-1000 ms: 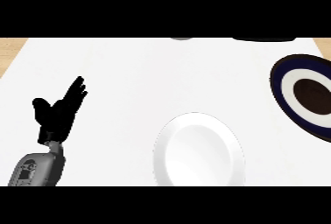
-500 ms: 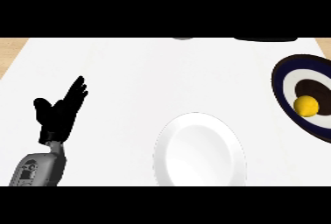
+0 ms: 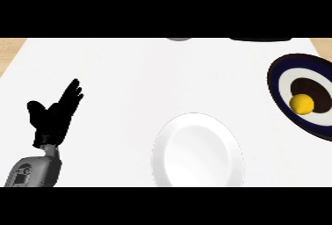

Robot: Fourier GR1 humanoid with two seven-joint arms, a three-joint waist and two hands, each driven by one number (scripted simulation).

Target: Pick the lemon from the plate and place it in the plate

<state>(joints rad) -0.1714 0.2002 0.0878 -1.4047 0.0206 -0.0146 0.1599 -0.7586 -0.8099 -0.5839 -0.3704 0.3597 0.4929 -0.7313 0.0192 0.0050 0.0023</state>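
Note:
A small yellow lemon [image 3: 301, 103] lies in the dark middle of a navy and white plate [image 3: 280, 88] at the right edge of the head view. A plain white plate [image 3: 198, 151] sits on the counter near the lower middle, with nothing on it. My left hand [image 3: 55, 115] rests at the lower left, fingers straight and pointing up, far from both plates and holding nothing. My right hand does not show.
The white counter [image 3: 142, 74] runs across the view, with a wooden strip [image 3: 9, 50] at its left edge. A grey object [image 3: 178, 39] and a dark one [image 3: 259, 39] are cut off at the counter's far edge.
The lemon was absent from the navy plate a second ago and has lain there since half a second ago. My left hand has not moved.

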